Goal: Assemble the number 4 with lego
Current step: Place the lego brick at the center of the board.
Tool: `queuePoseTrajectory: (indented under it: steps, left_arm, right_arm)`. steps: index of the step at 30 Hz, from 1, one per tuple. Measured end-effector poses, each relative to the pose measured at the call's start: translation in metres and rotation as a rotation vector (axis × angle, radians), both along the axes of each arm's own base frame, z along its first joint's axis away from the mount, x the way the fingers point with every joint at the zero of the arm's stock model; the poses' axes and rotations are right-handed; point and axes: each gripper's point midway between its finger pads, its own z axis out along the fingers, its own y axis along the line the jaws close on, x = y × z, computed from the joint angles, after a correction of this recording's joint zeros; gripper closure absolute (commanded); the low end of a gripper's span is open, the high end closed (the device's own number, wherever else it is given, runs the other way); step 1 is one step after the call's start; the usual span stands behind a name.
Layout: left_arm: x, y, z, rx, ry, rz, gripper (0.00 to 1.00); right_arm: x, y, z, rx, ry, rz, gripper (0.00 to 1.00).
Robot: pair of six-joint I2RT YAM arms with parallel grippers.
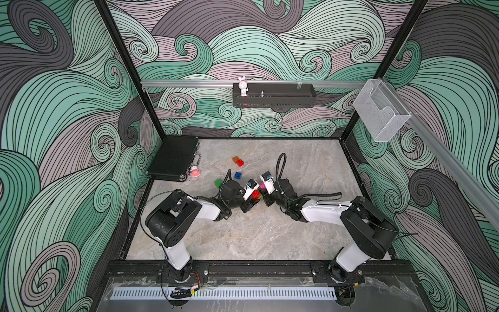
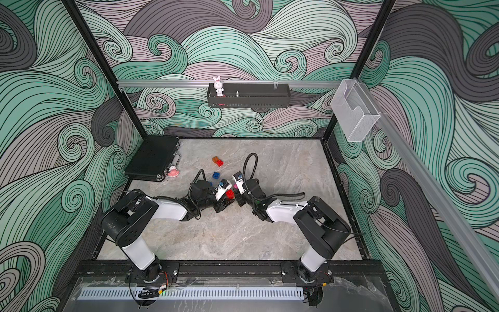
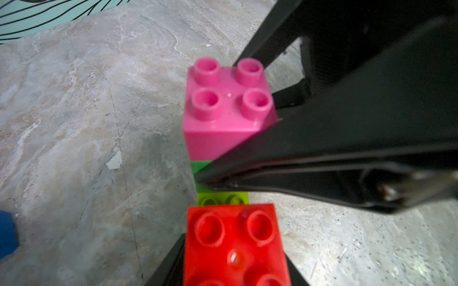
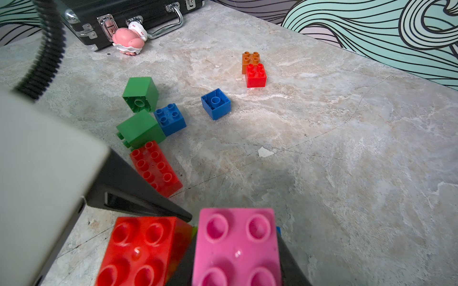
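Right jaws hold pink brick (image 4: 236, 245); left jaws flank red brick (image 3: 235, 245), perhaps touching.

Both top views look steeply down over the whole table (image 1: 243, 229). The close, blurry wrist cameras, seemingly on opposite sides, share the pink brick (image 3: 223, 111) and red brick (image 3: 235, 242).

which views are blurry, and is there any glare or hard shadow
Left wrist view: the red brick nearest the lens is smeared, with a white glint; the pink brick is soft. Right wrist view: those two bricks blur up close, the loose blue brick is crisp. Both top views: sharp, evenly lit, no hard shadows on the table.
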Motion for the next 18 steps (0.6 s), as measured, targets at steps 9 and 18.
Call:
queuePoseTrajectory:
  steps: [9,18]
  left_arm:
    - [0.001,-0.002,-0.001,-0.001,-0.015,-0.001,0.59]
    - [0.002,-0.003,-0.002,0.016,-0.031,0.01,0.65]
  right_arm:
    - [0.0,0.0,0.0,0.0,0.0,0.0,0.65]
    - [-0.01,-0.007,-0.013,-0.026,0.049,0.003,0.59]
